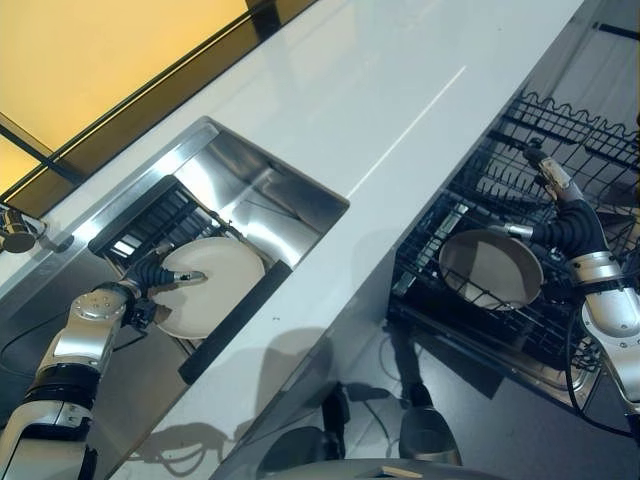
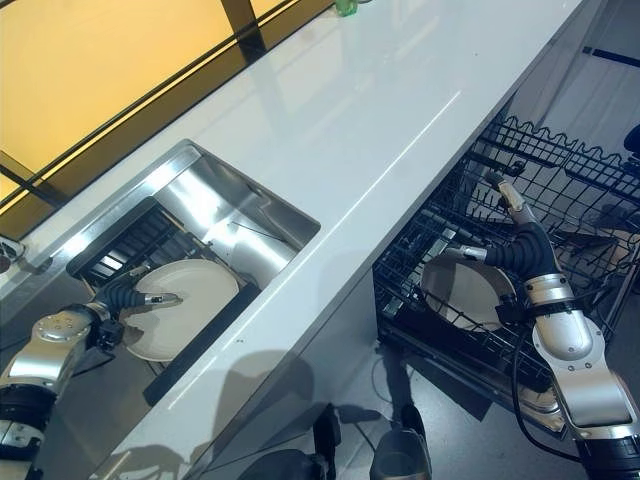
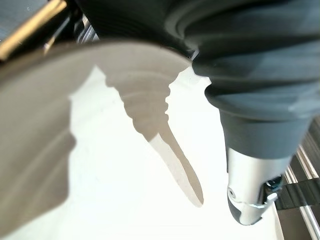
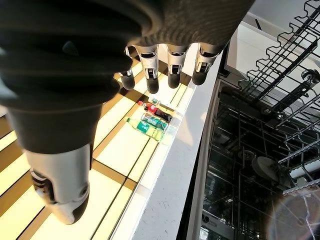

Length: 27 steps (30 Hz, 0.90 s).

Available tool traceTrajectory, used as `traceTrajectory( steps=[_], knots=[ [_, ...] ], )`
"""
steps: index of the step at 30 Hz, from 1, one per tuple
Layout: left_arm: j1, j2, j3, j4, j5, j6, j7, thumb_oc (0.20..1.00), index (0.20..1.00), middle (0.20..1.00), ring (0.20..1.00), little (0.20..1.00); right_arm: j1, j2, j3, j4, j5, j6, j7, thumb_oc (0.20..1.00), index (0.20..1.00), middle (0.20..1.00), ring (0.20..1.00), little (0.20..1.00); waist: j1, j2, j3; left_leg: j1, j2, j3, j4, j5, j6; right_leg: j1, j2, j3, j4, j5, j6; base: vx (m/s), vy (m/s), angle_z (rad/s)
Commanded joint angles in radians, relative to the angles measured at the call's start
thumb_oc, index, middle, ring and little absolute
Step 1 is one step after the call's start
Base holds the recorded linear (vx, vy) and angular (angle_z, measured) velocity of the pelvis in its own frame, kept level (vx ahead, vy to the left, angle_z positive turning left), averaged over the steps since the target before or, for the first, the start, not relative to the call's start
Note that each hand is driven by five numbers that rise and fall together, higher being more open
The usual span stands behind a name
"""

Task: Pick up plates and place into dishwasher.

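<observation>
At the sink [image 1: 262,190]: your left hand [image 1: 160,277] rests straight fingers on a white plate [image 1: 215,290].
Dishwasher rack [image 1: 520,190]: a second plate [image 1: 492,266] stands inside.
Right hand [image 1: 560,205]: fingers relaxed and empty, beside that plate.

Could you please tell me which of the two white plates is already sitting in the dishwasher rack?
The round white plate in the black wire dishwasher rack, beside the right hand. The other white plate lies in the steel sink, under the left hand.
</observation>
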Motion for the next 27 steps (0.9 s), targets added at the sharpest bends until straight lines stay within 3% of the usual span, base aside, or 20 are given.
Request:
traceTrajectory(
  steps=[1,4,6,9,11,12,18,21,27],
  knots=[
    [0.112,-0.014,-0.096,-0.042,-0.086,0.022,-0.202,1.000,1.000,1.000,1.000,1.000,-0.015,-0.051,0.001,-0.083,0.033,-0.034,-0.010,1.000,1.000,1.000,1.000,1.000,0.022,-0.039,-0.076,-0.085,-0.015,0.001,0.125,-0.075,0.005,-0.077,-0.044,0.026,0.098,0.017,0.042,-0.01,-0.038,0.08],
    [0.143,0.013,-0.085,-0.122,-0.114,0.017,-0.316,1.000,1.000,1.000,1.000,1.000,0.004,-0.048,-0.012,-0.080,0.043,-0.048,-0.002,1.000,1.000,1.000,1.000,1.000,0.031,-0.039,-0.081,-0.083,-0.014,-0.004,0.126,-0.076,0.004,-0.069,-0.048,0.013,0.095,0.013,0.047,0.00,-0.038,0.08],
    [0.164,0.039,-0.088,-0.185,-0.126,0.022,-0.332,0.900,0.900,0.900,0.900,0.900,0.015,-0.041,-0.014,-0.068,0.043,-0.067,-0.002,1.000,1.000,1.000,1.000,1.000,0.037,-0.039,-0.087,-0.079,-0.014,-0.009,0.124,-0.078,0.004,-0.060,-0.052,0.005,0.089,0.012,0.051,0.00,-0.038,0.08],
    [0.173,0.067,-0.084,-0.255,-0.162,0.028,-0.344,0.896,0.896,0.896,0.896,0.896,0.022,-0.042,-0.009,-0.064,0.053,-0.072,-0.011,1.000,1.000,1.000,1.000,1.000,0.048,-0.043,-0.093,-0.073,-0.014,-0.019,0.123,-0.081,0.005,-0.049,-0.055,-0.008,0.083,0.010,0.054,0.00,-0.054,0.13],
    [0.183,0.091,-0.070,-0.311,-0.178,0.037,-0.359,0.809,0.809,0.809,0.809,0.809,0.030,-0.041,-0.009,-0.064,0.060,-0.074,-0.018,1.000,1.000,1.000,1.000,1.000,0.058,-0.047,-0.098,-0.072,-0.014,-0.027,0.125,-0.083,0.005,-0.042,-0.058,-0.017,0.079,0.009,0.057,-0.01,-0.068,0.08],
    [0.196,0.106,-0.058,-0.351,-0.183,0.041,-0.360,0.624,0.624,0.624,0.624,0.624,0.041,-0.040,-0.013,-0.068,0.064,-0.076,-0.024,1.000,1.000,1.000,1.000,1.000,0.065,-0.050,-0.100,-0.072,-0.013,-0.031,0.126,-0.083,0.006,-0.039,-0.060,-0.024,0.078,0.009,0.059,-0.01,-0.059,0.12],
    [0.248,0.151,-0.013,-0.459,-0.235,0.033,-0.405,0.256,0.256,0.256,0.256,0.256,0.080,-0.044,-0.025,-0.071,0.089,-0.086,-0.038,1.000,1.000,1.000,1.000,1.000,0.084,-0.061,-0.114,-0.066,-0.010,-0.047,0.121,-0.084,0.007,-0.026,-0.062,-0.044,0.070,0.006,0.066,0.00,-0.037,0.11],
    [0.265,0.155,-0.006,-0.498,-0.259,0.048,-0.440,0.200,0.200,0.200,0.200,0.200,0.092,-0.043,-0.024,-0.067,0.094,-0.095,-0.046,1.000,1.000,1.000,1.000,1.000,0.090,-0.065,-0.117,-0.063,-0.008,-0.052,0.118,-0.083,0.009,-0.024,-0.062,-0.049,0.071,0.007,0.068,0.00,-0.027,0.09],
    [0.274,0.173,-0.026,-0.518,-0.278,0.043,-0.449,0.200,0.200,0.200,0.200,0.200,0.103,-0.053,-0.002,-0.065,0.103,-0.099,-0.082,1.000,1.000,1.000,1.000,1.000,0.095,-0.077,-0.127,-0.059,-0.006,-0.053,0.113,-0.082,0.012,-0.021,-0.062,-0.055,0.069,0.007,0.076,0.00,-0.019,0.05]
  ],
)
